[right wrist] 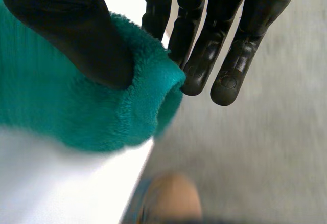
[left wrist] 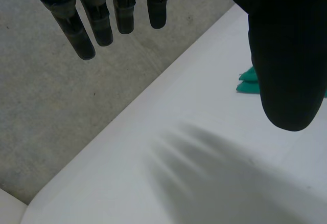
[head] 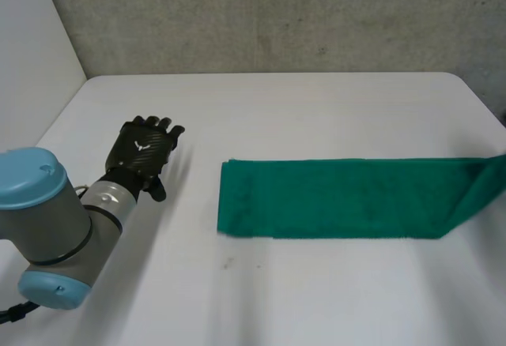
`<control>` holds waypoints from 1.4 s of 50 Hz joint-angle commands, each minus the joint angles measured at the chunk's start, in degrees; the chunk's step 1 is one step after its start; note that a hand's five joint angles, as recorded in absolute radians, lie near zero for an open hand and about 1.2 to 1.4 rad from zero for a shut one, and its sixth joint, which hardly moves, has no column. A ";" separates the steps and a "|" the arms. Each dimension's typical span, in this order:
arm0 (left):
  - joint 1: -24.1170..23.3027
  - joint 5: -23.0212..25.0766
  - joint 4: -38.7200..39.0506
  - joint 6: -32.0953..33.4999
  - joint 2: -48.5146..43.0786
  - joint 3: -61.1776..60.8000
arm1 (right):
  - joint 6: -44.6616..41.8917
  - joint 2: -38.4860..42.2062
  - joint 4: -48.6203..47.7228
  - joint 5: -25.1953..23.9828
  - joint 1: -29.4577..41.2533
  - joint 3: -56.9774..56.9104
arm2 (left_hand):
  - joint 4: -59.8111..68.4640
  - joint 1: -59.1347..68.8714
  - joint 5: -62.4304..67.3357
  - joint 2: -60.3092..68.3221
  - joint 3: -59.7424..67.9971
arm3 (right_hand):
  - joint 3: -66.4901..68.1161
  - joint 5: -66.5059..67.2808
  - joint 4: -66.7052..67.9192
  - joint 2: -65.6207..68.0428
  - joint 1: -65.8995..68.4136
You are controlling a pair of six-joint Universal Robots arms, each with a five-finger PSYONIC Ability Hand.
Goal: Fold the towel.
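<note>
On a white rectangular table (head: 316, 109), a long teal-green terry towel (head: 340, 197) lies as a narrow band running from the centre toward three o'clock in the head view. It looks already doubled lengthwise. The band's three o'clock end rises off the tabletop. The right wrist view gives the reason: the robot's right hand (right wrist: 66, 29) has that end clamped, with the thumb pressed onto the pile and the fingers (right wrist: 202, 55) behind it, so the cloth bulges out between them. The grip sits on a short end, probably so the end can be carried across toward nine o'clock to halve the strip.

The left hand (head: 144, 150) is at nine o'clock of the towel, well apart from it and above bare table. Its fingers (left wrist: 102, 27) are straight and spread from the thumb, holding nothing. From its own wrist view the towel's near corner (left wrist: 249, 82) peeks out beside the thumb. The hand appears parked to leave room for the fold, or to pin the free end. The cross fold is not yet made.
</note>
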 commanded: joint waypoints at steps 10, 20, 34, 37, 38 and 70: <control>-0.25 -0.02 -0.12 0.00 2.84 -1.21 | 1.53 3.78 -0.61 -13.27 39.97 -3.89 | -1.77 -1.27 -2.44 -1.73 -2.34 | 12.42 13.90 11.86 12.62 24.42; -1.22 0.16 0.15 -0.09 2.23 -0.15 | 2.14 15.49 1.85 -8.65 45.71 -8.55 | -1.77 -1.27 -2.44 -1.73 -2.34 | -41.10 -39.63 -41.67 -40.91 -29.11; -11.32 0.07 0.32 -8.60 -2.16 9.25 | 26.74 0.91 2.47 -1.25 32.35 3.22 | -1.27 -0.76 -1.94 -1.22 -1.84 | -57.58 -56.10 -58.14 -57.38 -45.58; -14.48 0.16 -0.12 -11.94 -4.71 12.85 | 27.81 -2.34 1.95 -1.51 29.73 9.35 | -1.10 -0.59 -1.77 -1.06 -1.67 | -57.58 -56.10 -58.14 -57.38 -45.58; -15.80 0.16 -0.64 -12.65 -6.46 14.69 | 27.72 -2.70 1.68 -1.60 28.75 10.68 | -0.77 -0.26 -1.43 -0.72 -1.34 | -57.58 -56.10 -58.14 -57.38 -45.58; -13.97 -10.39 -12.69 -13.18 -3.58 11.81 | 19.72 2.20 1.14 -4.06 40.15 -1.77 | -1.60 -1.10 -2.27 -1.56 -2.17 | 12.42 13.90 11.86 12.62 24.42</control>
